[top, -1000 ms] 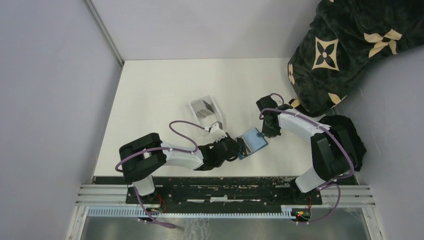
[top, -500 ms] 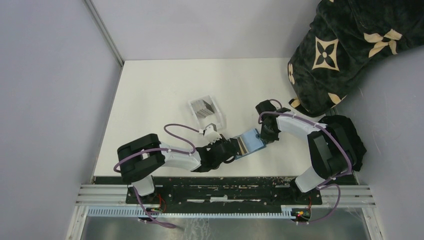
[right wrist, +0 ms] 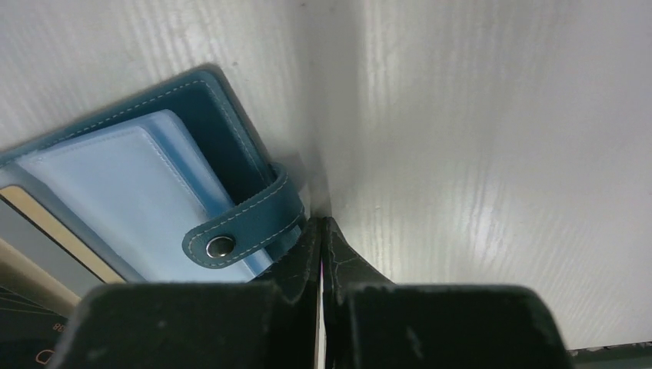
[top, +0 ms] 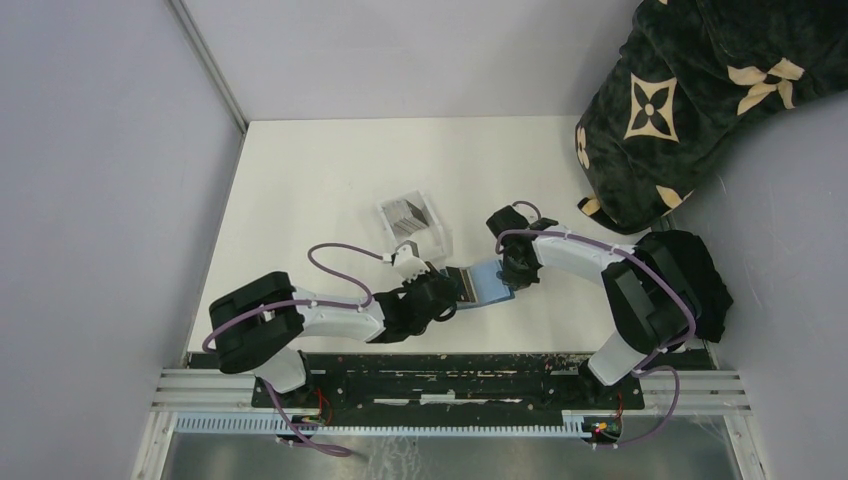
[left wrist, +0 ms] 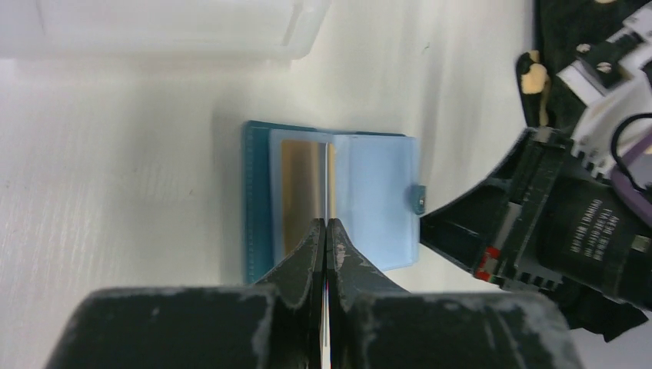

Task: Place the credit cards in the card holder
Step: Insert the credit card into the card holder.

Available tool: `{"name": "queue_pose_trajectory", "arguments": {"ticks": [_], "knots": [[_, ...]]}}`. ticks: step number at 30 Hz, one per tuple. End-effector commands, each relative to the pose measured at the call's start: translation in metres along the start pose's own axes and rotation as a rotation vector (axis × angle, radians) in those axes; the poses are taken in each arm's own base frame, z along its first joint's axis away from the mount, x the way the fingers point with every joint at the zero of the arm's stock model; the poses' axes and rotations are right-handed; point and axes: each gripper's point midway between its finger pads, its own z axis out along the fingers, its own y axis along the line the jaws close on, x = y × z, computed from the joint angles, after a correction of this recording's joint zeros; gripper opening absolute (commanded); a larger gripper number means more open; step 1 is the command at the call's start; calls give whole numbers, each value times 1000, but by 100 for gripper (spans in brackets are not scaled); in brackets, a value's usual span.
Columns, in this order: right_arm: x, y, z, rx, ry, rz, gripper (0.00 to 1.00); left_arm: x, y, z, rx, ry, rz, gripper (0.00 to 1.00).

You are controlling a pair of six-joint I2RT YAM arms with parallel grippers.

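Note:
The teal card holder (top: 487,282) lies open on the white table between my two grippers. In the left wrist view it (left wrist: 256,200) shows pale blue sleeves and a gold-yellow credit card (left wrist: 298,192) in a pocket. My left gripper (left wrist: 326,224) is shut on a thin credit card seen edge-on, whose far edge reaches into the fold between the sleeves; it also shows from above (top: 458,288). My right gripper (right wrist: 320,223) is shut, its tips on the table against the holder's edge (right wrist: 231,131) beside the snap tab (right wrist: 238,231). From above it (top: 513,275) is at the holder's right end.
A clear plastic tray (top: 437,237) holding several greyish cards (top: 405,213) stands just behind the left gripper, and its wall shows in the left wrist view (left wrist: 177,27). A black patterned blanket (top: 690,90) covers the back right corner. Grey walls close the left and back.
Both grippers and the card holder have shifted left, toward the tray. The left gripper's card has moved left with the open holder.

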Motion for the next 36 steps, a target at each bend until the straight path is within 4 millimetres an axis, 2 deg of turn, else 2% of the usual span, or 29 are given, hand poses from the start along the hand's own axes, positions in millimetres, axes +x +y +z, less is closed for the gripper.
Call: {"name": "queue_pose_trajectory", "arguments": {"ticks": [1, 8, 15, 36], "knots": [[2, 26, 3, -40, 1, 14, 1, -24, -22, -5, 91, -70, 43, 3], [2, 37, 4, -48, -1, 1, 1, -20, -24, -3, 168, -36, 57, 3], [4, 39, 6, -48, 6, -12, 1, -12, -26, 6, 207, -5, 68, 3], [6, 38, 8, -40, 16, -38, 1, -10, -1, 21, 159, -2, 42, 3]]}}
